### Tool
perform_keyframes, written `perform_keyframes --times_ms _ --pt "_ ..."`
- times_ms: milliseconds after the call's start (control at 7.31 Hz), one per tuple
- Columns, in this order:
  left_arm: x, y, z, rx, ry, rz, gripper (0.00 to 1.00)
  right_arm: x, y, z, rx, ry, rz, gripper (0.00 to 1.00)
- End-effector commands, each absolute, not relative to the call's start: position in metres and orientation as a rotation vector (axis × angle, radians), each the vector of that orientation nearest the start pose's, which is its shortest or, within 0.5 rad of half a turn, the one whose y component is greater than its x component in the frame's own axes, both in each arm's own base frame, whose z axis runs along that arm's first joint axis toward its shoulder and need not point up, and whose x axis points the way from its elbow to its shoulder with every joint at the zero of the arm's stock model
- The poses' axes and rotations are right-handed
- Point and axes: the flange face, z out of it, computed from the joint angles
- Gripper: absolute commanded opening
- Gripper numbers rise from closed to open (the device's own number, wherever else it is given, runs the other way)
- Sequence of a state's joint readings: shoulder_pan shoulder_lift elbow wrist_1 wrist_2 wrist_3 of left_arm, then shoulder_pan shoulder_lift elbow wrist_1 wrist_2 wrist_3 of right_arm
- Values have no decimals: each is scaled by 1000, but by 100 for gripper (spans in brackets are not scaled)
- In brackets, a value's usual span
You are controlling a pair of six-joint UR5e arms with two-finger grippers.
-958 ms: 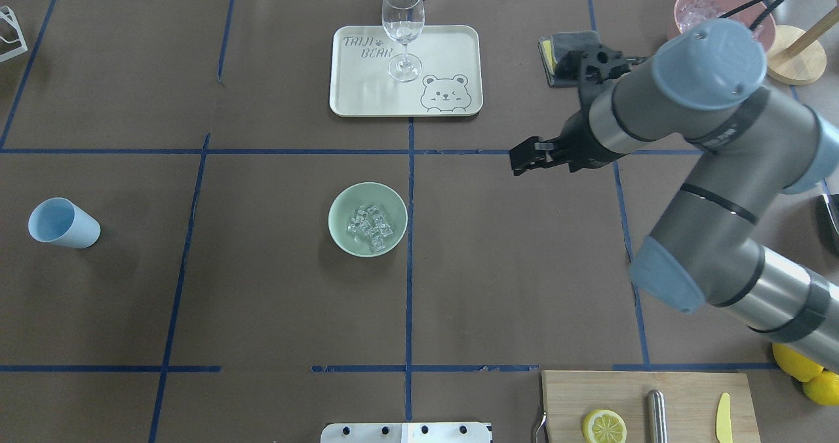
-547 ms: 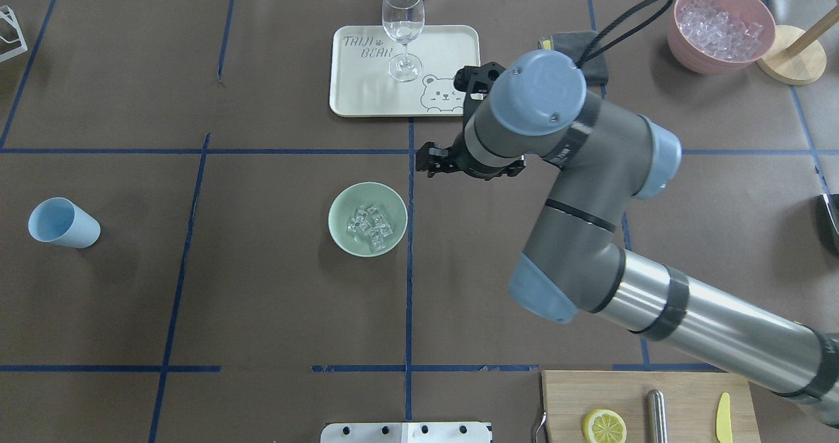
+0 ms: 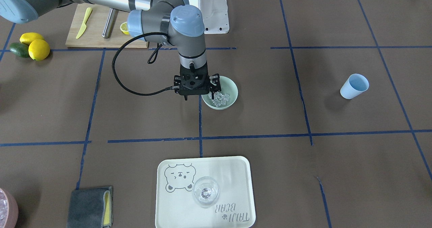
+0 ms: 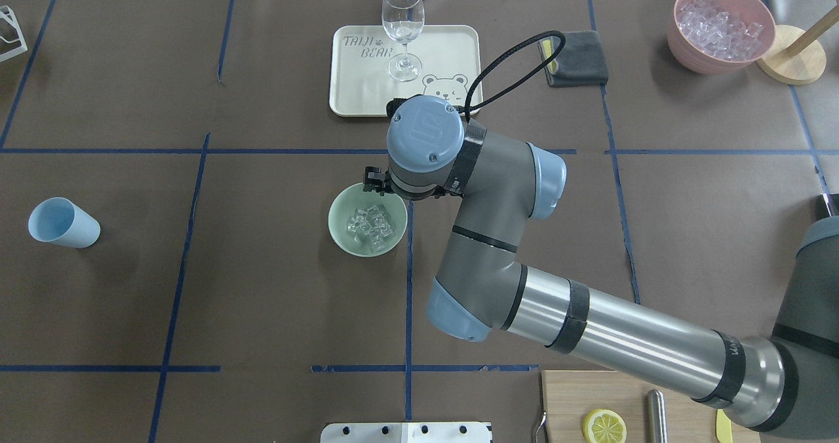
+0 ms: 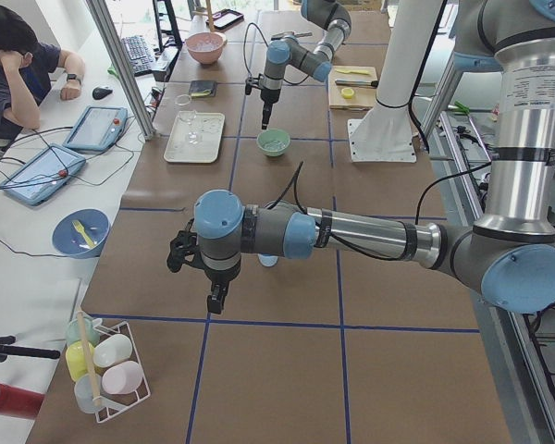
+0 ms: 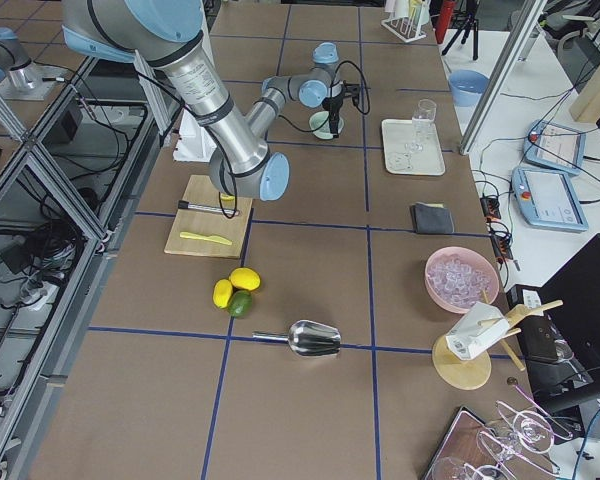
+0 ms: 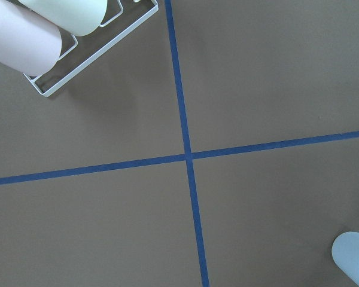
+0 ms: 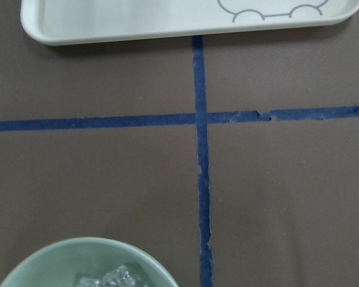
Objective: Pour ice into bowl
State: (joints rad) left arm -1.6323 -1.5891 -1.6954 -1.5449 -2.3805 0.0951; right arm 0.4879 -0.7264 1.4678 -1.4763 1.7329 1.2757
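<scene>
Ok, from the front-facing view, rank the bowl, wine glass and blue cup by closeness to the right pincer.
1. bowl, right at the right pincer.
2. wine glass, on the tray opposite the robot.
3. blue cup, far toward the robot's left.

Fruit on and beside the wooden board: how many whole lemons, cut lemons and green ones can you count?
Whole yellow lemons: 2
Cut lemon: 1
Green fruit: 1
Total: 4
</scene>
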Motion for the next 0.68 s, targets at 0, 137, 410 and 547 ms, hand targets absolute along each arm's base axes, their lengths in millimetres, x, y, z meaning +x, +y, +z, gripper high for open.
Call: perform_keyframes --times_ms 0,137,410,547 --pt "-92 -499 589 173 798 79 100 -621 -438 175 183 -817 95 98" --pt "-92 -497 591 171 798 79 100 -627 -434 178 177 -809 89 91" --pt "-92 -497 591 171 798 79 100 -630 -430 184 172 -802 82 26" --pt "-92 -496 592 168 800 78 100 -630 -430 186 178 -798 65 0"
